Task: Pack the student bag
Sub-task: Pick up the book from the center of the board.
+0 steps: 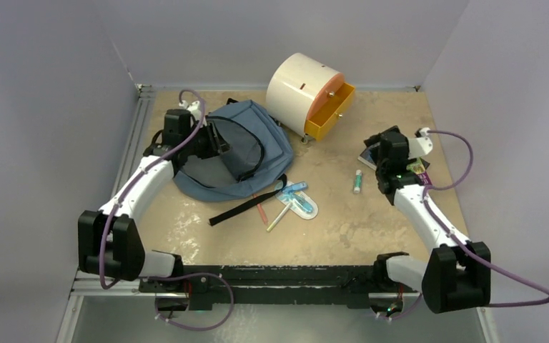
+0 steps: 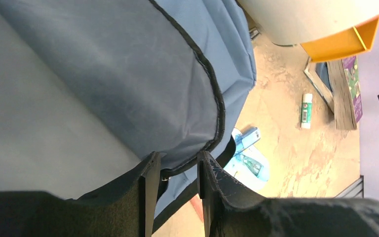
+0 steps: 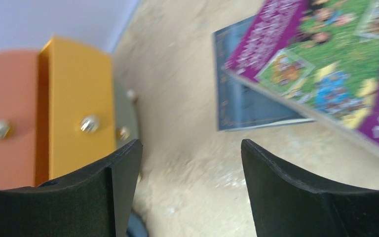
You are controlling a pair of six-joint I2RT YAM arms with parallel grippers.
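Above the soft slate-blue fabric backpack (image 1: 241, 126) with its black-piped rim, the left gripper (image 2: 177, 159) is part open and empty; the right gripper (image 3: 191, 149), jaws apart, hovers beside a purple-and-green picture book (image 3: 333, 64).

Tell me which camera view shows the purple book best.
The right wrist view: the purple book fills the upper right, cover art showing, though blurred. Top external shows only a mostly hidden sliver; left wrist shows it small, near the right edge.
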